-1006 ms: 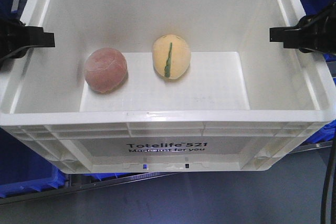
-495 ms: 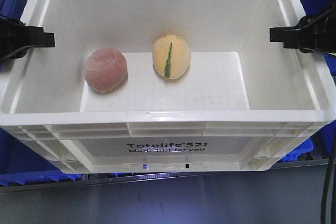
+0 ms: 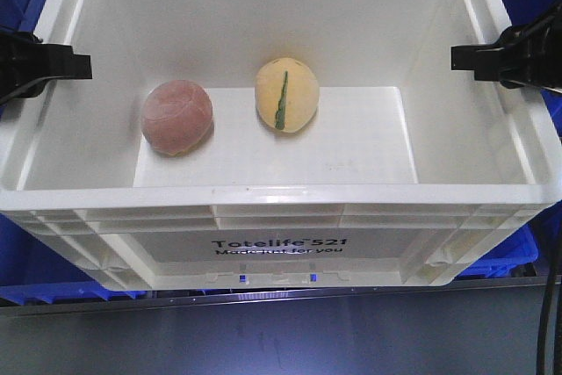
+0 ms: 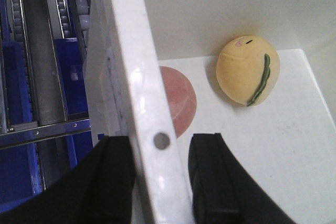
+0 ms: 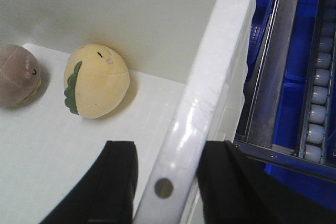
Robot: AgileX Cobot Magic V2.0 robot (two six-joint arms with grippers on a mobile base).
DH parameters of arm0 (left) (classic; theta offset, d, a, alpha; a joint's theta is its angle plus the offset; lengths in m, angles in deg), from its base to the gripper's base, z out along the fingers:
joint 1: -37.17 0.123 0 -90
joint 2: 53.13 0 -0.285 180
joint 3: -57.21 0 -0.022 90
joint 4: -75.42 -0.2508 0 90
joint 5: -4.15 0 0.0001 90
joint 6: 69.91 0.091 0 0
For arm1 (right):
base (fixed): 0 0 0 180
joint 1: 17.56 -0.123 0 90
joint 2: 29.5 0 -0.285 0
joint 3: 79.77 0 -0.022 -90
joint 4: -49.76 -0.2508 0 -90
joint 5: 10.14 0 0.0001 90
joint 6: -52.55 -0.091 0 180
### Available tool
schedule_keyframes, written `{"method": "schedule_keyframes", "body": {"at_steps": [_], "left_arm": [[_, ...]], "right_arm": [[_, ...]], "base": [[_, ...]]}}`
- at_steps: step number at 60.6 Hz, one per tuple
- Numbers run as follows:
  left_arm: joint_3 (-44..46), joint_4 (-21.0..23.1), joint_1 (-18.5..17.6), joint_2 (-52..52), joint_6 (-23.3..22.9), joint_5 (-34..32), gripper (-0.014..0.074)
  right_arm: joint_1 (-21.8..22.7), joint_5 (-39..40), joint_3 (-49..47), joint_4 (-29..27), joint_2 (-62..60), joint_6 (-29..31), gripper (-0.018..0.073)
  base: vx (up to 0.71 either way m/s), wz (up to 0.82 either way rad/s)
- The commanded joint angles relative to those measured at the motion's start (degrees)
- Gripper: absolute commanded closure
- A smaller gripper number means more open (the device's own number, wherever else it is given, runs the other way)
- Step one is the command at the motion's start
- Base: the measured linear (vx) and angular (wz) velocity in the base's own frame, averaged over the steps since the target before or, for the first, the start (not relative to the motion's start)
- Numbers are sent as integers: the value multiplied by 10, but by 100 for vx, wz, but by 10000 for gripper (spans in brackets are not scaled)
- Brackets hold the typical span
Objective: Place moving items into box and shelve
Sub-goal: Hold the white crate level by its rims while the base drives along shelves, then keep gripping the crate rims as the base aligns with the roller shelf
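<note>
The white box (image 3: 281, 195), printed "Totelife 521", fills the front view. In it lie the pinkish-brown ball (image 3: 177, 117) at left and the pale yellow egg shape with a green strip (image 3: 286, 96) beside it. My left gripper (image 3: 53, 63) straddles the box's left rim (image 4: 131, 77), one finger inside and one outside, shut on it (image 4: 157, 182). My right gripper (image 3: 492, 59) is shut on the right rim (image 5: 220, 61) the same way (image 5: 168, 187). Both items show in the left wrist view (image 4: 181, 106) (image 4: 248, 70) and the right wrist view (image 5: 18, 75) (image 5: 97, 81).
Blue plastic bins (image 3: 500, 256) sit below and behind the box. A grey metal shelf edge (image 3: 281, 305) runs under its front. Roller rails lie outside the box on the left (image 4: 37, 51) and on the right (image 5: 317, 93).
The box, both items and both grippers keep their places in view. The background under the box has shifted: the grey edge sits closer to level, and more blue bins show beneath.
</note>
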Motion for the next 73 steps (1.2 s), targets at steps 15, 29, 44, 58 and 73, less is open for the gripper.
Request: {"method": "schedule_keyframes", "body": {"at_steps": [15,29,44,58,73], "left_arm": [[28,52,-5,-18,9,-84,603],[28,52,-5,-18,9,-84,603],[28,52,-5,-18,9,-84,603],[28,52,-5,-18,9,-84,603],[28,52,-5,-18,9,-84,603]], "right_arm": [[-6,38,-23,-60,-20,29,565],[-6,38,-23,-60,-20,29,565],[-6,38,-23,-60,-20,29,565],[-6,38,-23,-60,-20,29,565],[-6,38,-23,-60,-20,29,565]], "base": [[0,1],[3,4],[6,5],[7,1],[10,-1]]}}
